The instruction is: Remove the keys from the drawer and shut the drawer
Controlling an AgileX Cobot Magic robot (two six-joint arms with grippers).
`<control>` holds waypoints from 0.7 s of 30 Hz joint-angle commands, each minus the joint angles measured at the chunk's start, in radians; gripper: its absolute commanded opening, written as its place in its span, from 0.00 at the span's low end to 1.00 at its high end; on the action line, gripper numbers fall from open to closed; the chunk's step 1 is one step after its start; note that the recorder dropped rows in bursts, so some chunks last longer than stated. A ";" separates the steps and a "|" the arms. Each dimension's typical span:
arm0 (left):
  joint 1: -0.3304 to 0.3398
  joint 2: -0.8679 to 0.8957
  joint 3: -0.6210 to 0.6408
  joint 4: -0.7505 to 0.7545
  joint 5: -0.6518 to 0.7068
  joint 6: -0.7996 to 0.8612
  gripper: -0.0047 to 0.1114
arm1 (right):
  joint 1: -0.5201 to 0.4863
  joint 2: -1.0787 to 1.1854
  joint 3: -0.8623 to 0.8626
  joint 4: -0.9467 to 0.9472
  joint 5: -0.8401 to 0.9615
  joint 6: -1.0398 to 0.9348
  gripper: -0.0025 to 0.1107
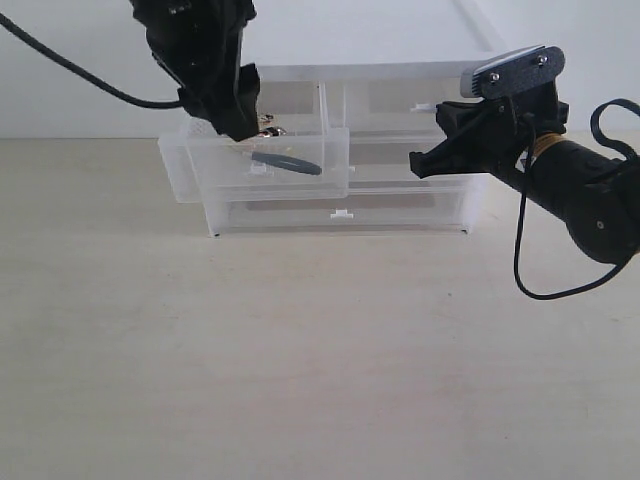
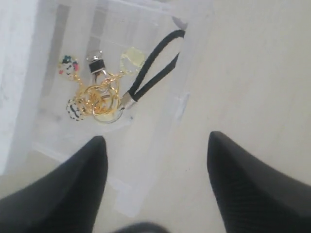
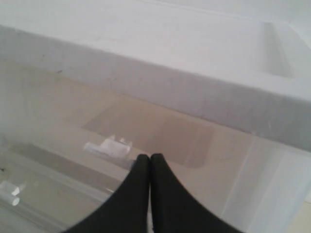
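Observation:
The drawer (image 1: 222, 178), translucent white, stands pulled out of the unit's top left. The keys (image 2: 96, 99) lie loose on its floor: gold rings, little round charms, and a black braided strap (image 2: 154, 67) stretched toward the front wall. From outside the strap shows as a dark bar (image 1: 288, 163) through the plastic. My left gripper (image 2: 156, 141) hangs open above the drawer with nothing between its fingers, and sits over the drawer's front left. My right gripper (image 3: 149, 158) is shut and empty, close to the right-hand drawer's tab handle (image 3: 110, 146).
The white drawer unit (image 1: 400, 208) stands at the back of a pale table (image 1: 320, 360), against a white wall. Two full-width drawers lie under the open one. The right arm (image 1: 560, 175) hovers beside the unit's right end.

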 commanded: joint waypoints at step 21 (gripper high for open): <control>0.073 0.153 -0.122 -0.033 -0.088 -0.971 0.08 | -0.013 0.003 -0.026 0.070 -0.059 0.055 0.02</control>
